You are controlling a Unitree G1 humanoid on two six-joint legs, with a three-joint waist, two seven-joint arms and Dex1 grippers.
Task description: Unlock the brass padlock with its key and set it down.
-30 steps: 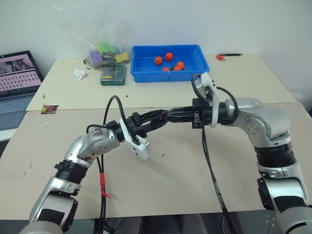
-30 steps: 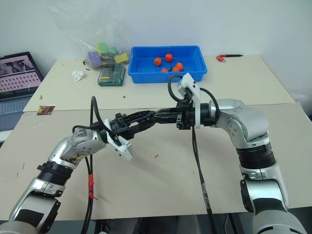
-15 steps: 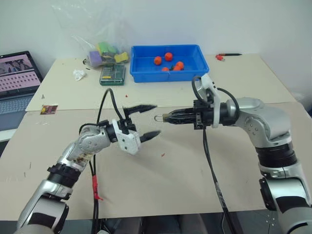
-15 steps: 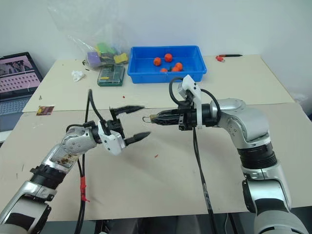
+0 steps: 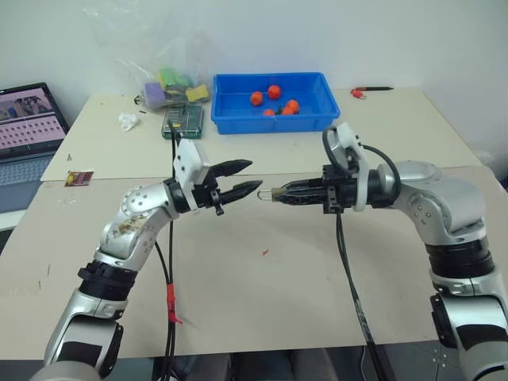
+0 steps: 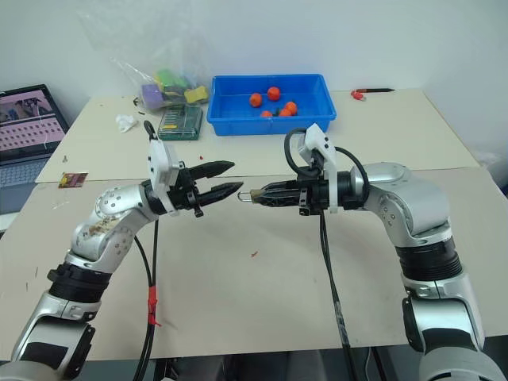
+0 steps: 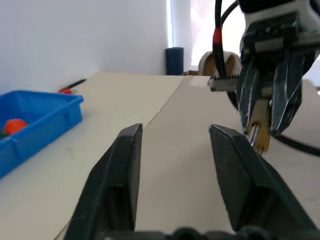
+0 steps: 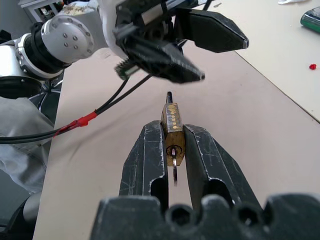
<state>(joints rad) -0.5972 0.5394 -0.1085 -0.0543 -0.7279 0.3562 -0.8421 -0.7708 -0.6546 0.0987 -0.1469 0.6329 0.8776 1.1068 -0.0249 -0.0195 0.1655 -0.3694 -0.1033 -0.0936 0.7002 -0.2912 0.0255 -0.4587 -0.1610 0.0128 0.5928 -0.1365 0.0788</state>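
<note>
The brass padlock (image 8: 173, 131) sits clamped between the two fingers of the right hand (image 5: 287, 193), held up off the counter (image 5: 262, 294). Its long axis runs along the fingers — the thin silver shackle end sticks out past the fingertips toward the left hand (image 5: 248, 176), the keyhole end faces back toward the right wrist. A small silvery piece hangs at that keyhole end; it may be the key (image 8: 175, 175), but I cannot tell for sure.

The left hand faces the right one, fingertips just short of the shackle and not touching it. Its fingers stand partly apart with nothing between them; in the left wrist view the padlock shows beyond one finger (image 7: 247, 175), not in the gap.

Beyond both hands, at the far side of the counter, a blue tray (image 5: 238, 119) holds several small orange-red round pieces (image 5: 275, 92). Beside it, on the left hand's side, lies a flat green case (image 5: 183, 121), and past that a clear plastic bag (image 5: 159, 67) with coloured blocks inside. A laptop (image 5: 28, 127) stands open further off on that same side.
</note>
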